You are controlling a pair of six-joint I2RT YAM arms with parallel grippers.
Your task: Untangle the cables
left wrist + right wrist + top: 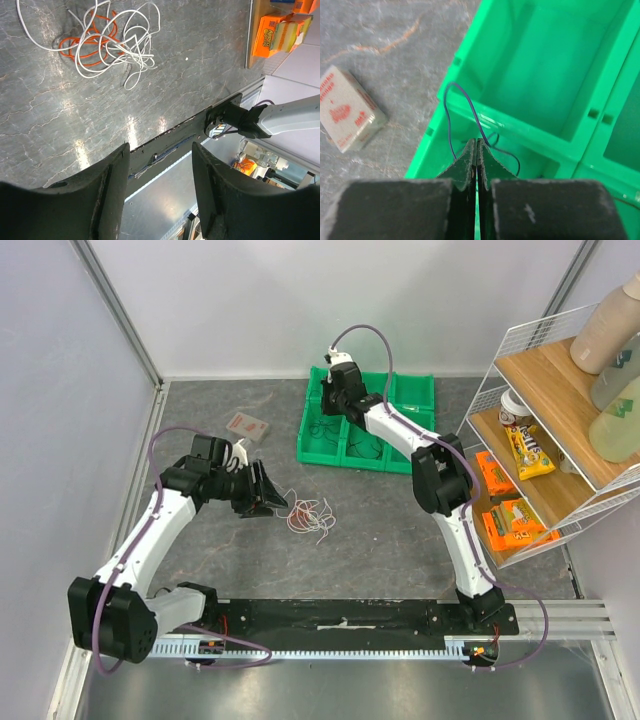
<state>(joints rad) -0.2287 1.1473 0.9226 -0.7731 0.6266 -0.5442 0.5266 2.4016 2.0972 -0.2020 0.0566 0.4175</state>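
In the top external view, the tangle of cables (312, 515) is lying on the grey table (380, 530) near the middle, with white and red-orange strands looping over each other. The left gripper (265, 498) is sitting just beside it on the left. The right gripper (335, 402) is reaching over the green bin (415, 385) at the back. Thin dark wires are showing in the bin's compartments, too fine to sort out from here. A small box (247, 426) is lying well apart from the heap.

In the left wrist view, the left gripper (160, 150) is standing with its jaws apart and holding nothing, and the tangle (107, 42) ahead of it is not being touched. The strands are looking light, limp and a little springy, likely to drag along together if one is pulled, so a free outer loop or a loose white end seems the best place to pinch. The picture's upper edge is cutting off part of the heap, and which strand is crossing over which is hard to make out.

In the right wrist view, the right gripper (476, 145) is pressing its jaws together on a blue cable (465, 102). Its loop is arching above the bin's wall—its ends are dropping out of sight behind the fingers.
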